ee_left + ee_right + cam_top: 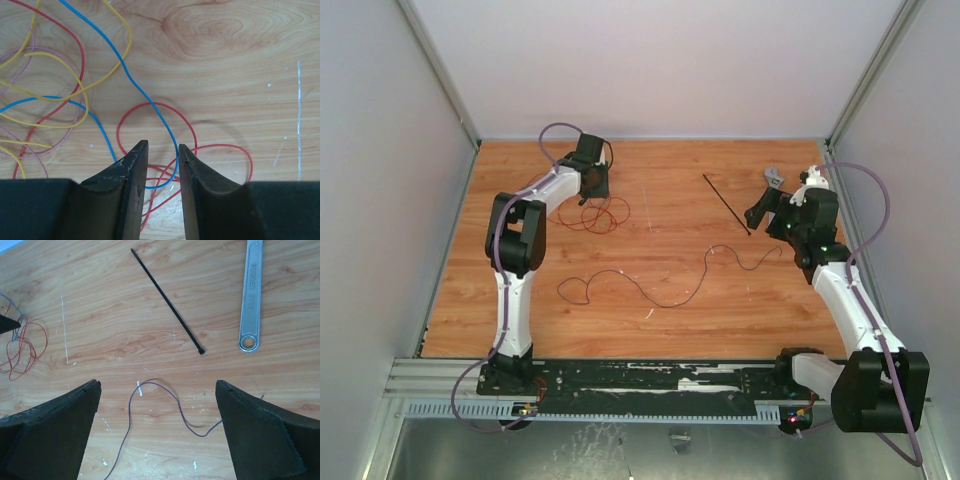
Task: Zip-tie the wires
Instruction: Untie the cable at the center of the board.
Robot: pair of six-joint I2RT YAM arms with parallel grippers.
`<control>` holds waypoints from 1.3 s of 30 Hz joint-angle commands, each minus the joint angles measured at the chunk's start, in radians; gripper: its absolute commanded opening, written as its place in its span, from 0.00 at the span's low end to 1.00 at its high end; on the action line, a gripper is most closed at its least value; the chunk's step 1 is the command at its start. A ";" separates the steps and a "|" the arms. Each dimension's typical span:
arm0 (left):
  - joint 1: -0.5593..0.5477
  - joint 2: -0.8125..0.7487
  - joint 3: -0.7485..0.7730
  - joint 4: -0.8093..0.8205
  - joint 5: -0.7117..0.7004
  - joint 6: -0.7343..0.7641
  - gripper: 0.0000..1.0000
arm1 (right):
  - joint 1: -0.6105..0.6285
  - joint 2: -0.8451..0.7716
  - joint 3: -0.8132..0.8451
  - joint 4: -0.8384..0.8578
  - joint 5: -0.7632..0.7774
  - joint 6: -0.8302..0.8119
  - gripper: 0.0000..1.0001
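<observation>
Top view, left end effector (592, 192): far-left part of the bench (660, 335), down over the red tangle of wires (605, 213); finger gap unreadable from here.
Top view, loose strand (650, 292): one long thin wire trailing away from the tangle, across mid-bench towards the right arm.
Top view, zip tie (726, 204): flat on the bench at far right, untouched, near the right end effector (760, 215); wrench (775, 180) just behind.
Left wrist, end effector: narrow, only a slit between the fingers (127, 175); blue strand (125, 75) and some red ones running through the slit, none visibly pinched.
Left wrist, wires: red, blue, yellow and pinkish loops lying slack on the wood, mostly left of the fingers.
Right wrist, end effector: wide, holding nothing, above bare wood.
Right wrist, zip tie (167, 301): ahead, lying diagonally, head end nearer; wrench (250, 295) to its right, apart from it.
Right wrist, loose strand (165, 390): curving across the wood between the two fingers.
Step in hand, as judged: gathering the tangle with the left before any tying.
Doing it well: catch several strands at once, not the blue alone; press low enough that thin wire cannot slip under the fingertips; lift gently so the loops bunch; bring the loose strand in too; leave room for the tie beside the grip.
</observation>
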 commanded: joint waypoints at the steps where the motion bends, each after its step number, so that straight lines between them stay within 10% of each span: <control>1: 0.008 0.035 0.035 -0.006 -0.003 0.013 0.34 | 0.013 -0.020 -0.010 0.024 -0.005 -0.015 0.99; 15: 0.008 0.040 0.024 -0.007 0.051 0.002 0.39 | 0.012 -0.026 -0.014 0.023 -0.008 -0.008 0.99; 24: 0.009 -0.009 0.037 -0.010 0.026 0.016 0.00 | 0.013 -0.028 -0.009 0.022 -0.013 -0.009 0.99; 39: 0.063 -0.311 0.564 -0.180 0.284 0.019 0.00 | 0.090 0.017 0.007 0.230 -0.283 0.050 0.99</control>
